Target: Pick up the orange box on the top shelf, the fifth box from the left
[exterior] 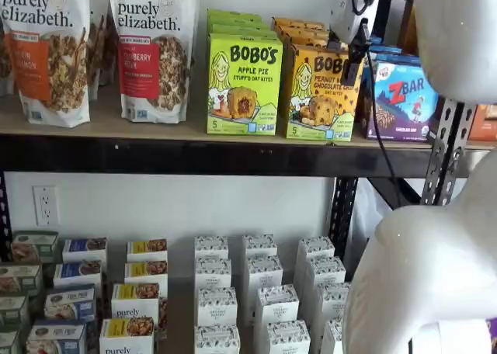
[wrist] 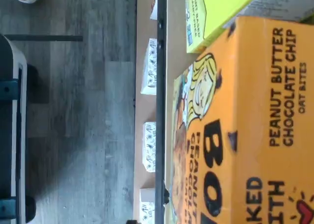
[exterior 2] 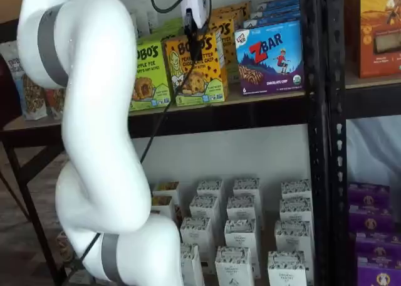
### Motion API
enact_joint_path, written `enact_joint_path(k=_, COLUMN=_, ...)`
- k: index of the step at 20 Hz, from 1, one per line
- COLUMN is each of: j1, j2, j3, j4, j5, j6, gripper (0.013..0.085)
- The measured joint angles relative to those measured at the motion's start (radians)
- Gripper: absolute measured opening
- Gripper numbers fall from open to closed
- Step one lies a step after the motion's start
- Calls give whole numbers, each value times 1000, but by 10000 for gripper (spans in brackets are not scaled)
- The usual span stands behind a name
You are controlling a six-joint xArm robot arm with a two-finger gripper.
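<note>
While upright on the top shelf, orange box face forward, long axis running upright, end effector spread apart

Layout, taken relative to the orange box, which stands at the front edge of the top shelf. Further boxes of the same kind stand in a row directly behind it. Touching its left side in both shelf views is the Apple Pie box; left of that stand two granola bags. Just beside its right side is the ZBar box, with more ZBar boxes behind. The gripper hangs directly before the upper right part of its front face. Below it, on the lower shelf, rows of small boxes stand.
</note>
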Motion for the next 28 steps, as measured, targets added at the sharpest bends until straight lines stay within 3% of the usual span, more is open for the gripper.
enact_joint_path(k=10, j1=-11, j2=-6, j3=23, j4=18, j5=-34, j6=-10, gripper=850)
enact_joint_path(k=16, j1=-17, j2=-7, j3=27, j4=29, j5=-40, j6=-15, gripper=730)
enact_joint_path(k=20, j1=-20, j2=-6, j3=26, j4=33, j5=-39, j6=-17, gripper=610)
enact_joint_path(k=26, j1=-24, j2=-6, j3=26, j4=35, j5=-38, j6=-21, gripper=490)
enact_joint_path(k=28, j1=-26, j2=-5, j3=24, j4=37, j5=-34, j6=-23, gripper=490)
